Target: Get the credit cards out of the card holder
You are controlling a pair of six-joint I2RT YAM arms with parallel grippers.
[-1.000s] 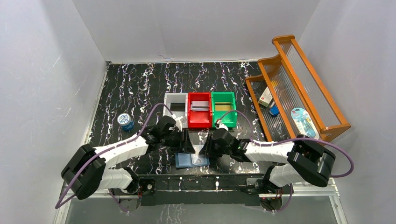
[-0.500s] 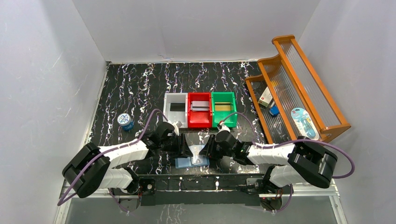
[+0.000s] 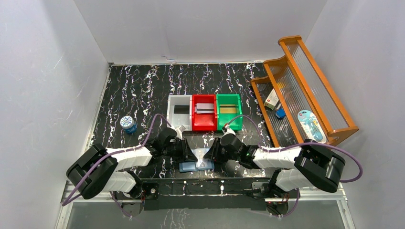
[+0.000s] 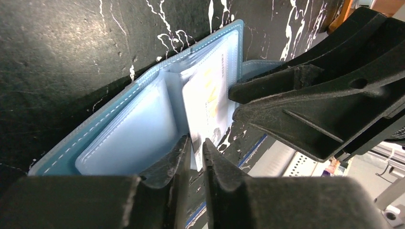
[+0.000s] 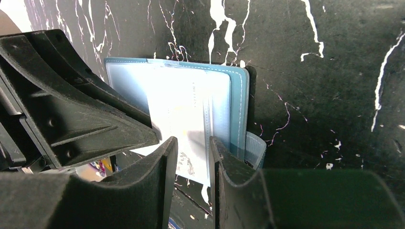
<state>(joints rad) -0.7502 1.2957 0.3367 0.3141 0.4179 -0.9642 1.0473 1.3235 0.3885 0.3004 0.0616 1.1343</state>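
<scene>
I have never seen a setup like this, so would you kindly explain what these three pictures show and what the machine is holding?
These are two robot arms bolted at the near edge of a black marbled table. One picture looks down from above; the other two come from a camera on each wrist. On the table lie an open blue card holder, three small bins, a round blue tin and a wooden rack. The left gripper pinches the edge of a pale card sticking out of the holder. The right gripper, its jaws part shut, sits at the holder's other side, holding its edge.
</scene>
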